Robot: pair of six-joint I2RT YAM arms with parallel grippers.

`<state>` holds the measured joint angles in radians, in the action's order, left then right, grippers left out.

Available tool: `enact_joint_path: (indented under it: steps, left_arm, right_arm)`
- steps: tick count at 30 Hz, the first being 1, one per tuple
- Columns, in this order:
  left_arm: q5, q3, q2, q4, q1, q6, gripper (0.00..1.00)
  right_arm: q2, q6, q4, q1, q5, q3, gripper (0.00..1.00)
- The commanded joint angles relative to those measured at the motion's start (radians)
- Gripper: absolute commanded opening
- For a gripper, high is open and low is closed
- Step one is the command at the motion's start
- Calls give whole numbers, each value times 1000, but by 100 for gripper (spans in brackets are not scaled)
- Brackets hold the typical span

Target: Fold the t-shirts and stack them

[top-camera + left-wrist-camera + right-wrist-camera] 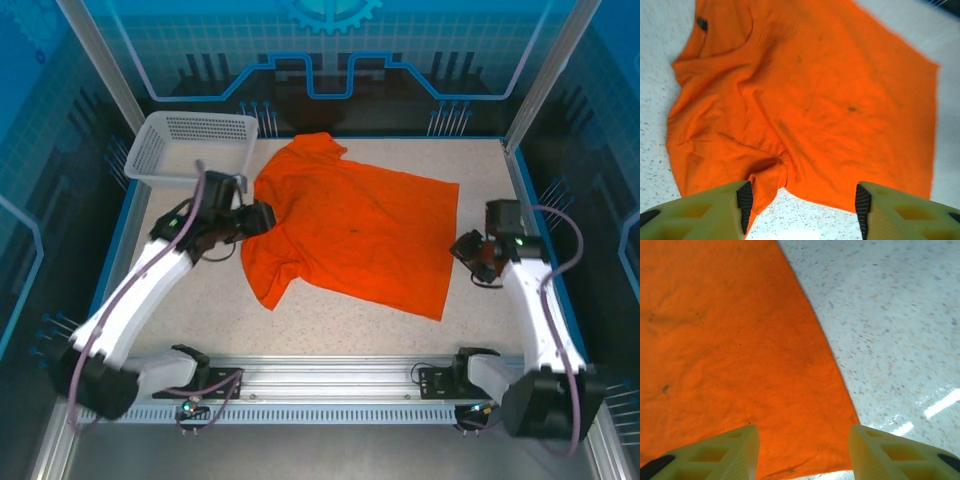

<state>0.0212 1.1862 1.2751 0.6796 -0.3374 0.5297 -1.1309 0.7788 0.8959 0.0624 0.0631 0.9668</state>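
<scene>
- Orange, soft-looking fabric: the t-shirt [350, 235] lies spread out and unfolded in the middle of the table [200, 290], with the collar toward the left arm and the hem toward the right.
- My left gripper [802, 200] is spread wide and has hold of nothing. It hangs over the collar end — I read that as the spot to pinch on this side.
- My right gripper [804, 450] is just as wide and just as empty, with the near hem corner [842, 455] in view between its fingers.
- Neither set of fingers touches the cloth.
- One arm at each end makes sense to me — lifting both ends together should keep the fabric taut through the fold.
- White mesh basket [150, 150] sits in the far left corner, near the far sleeve but apart from it.
- No fold is made yet, so I judge the task is at its very start.
</scene>
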Motion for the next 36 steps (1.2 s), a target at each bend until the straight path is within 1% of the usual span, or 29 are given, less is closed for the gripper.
enact_joint_path:
  steps: [1,3,6,8,10,13,15,18,21,25,27,30,33,36]
  left_arm:
    - [43,103,181,31,5,39,52]
    - [80,166,313,64,0,57,49]
    - [55,225,478,96,-18,80,44]
    - [18,222,536,85,-22,102,42]
    - [-3,190,569,71,-18,134,42]
    - [10,128,599,43,-19,151,41]
    - [8,64,592,22,-19,163,41]
    - [8,-37,553,-16,-24,171,41]
    - [16,-129,502,-32,-32,183,42]
    - [85,-218,457,-48,-49,191,43]
    - [87,-240,445,-33,-79,196,43]
    - [95,-265,434,-18,-127,211,44]
    - [94,-277,419,9,-171,234,44]
    - [93,-288,372,48,-185,266,45]
  right_arm:
    - [-157,-59,-51,-86,74,76,55]
    - [-316,-62,-23,-110,99,158,56]
    - [-529,-85,-28,-127,109,283,56]
    - [-655,-92,-33,-122,118,369,56]
    - [-780,-99,-22,-102,113,467,56]
    - [-951,-121,5,-79,118,642,55]
    - [-1060,-137,40,-68,124,760,55]
    - [-1172,-141,87,-50,115,892,55]
    - [-1260,-128,128,-25,111,977,56]
    - [-1297,-122,146,20,123,1032,58]
    - [-1320,-86,183,45,87,1077,59]
    - [-1339,-51,215,56,82,1113,60]
    - [-1332,-38,211,71,50,1100,60]
    - [-1289,-5,155,103,-10,1037,61]
